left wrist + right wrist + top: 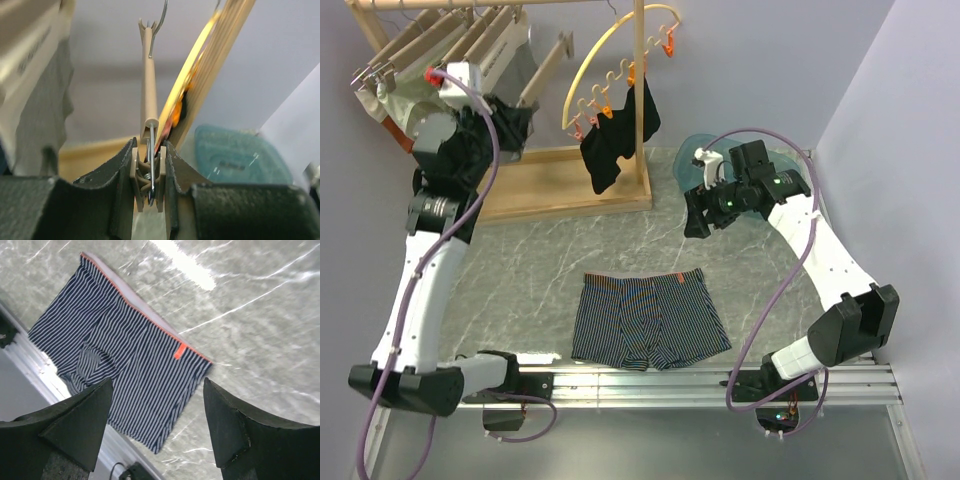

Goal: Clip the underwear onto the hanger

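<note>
My left fingers [125, 167] are closed on the hanger [148, 75], up at the rack [440, 5] in the far left corner. They squeeze the metal clip [150, 172] at the near end of the pale bar, one finger on each side. The bar runs away from me and its wire hook [159, 25] goes out of the top of my wrist view. For this reason I cannot tell if the hook is on the rail or already free. I judge the step is to take the hanger off the rack, and to do it well I should hold the squeeze firm, raise the bar first so the hook clears the rail, and only then pull it toward me. The yellow arc [187, 75] is just beside the bar on the right, so the way out should be straight, without swinging. My grip is at one end, so the bar may tilt, and slow motion is better. My right fingers [227, 425] are open and hold nothing, hanging above the counter [550, 250]. The underwear [648, 318] lies flat on the counter near my bases, its waistband [642, 277] on the far side, well apart from the hanger.
</note>
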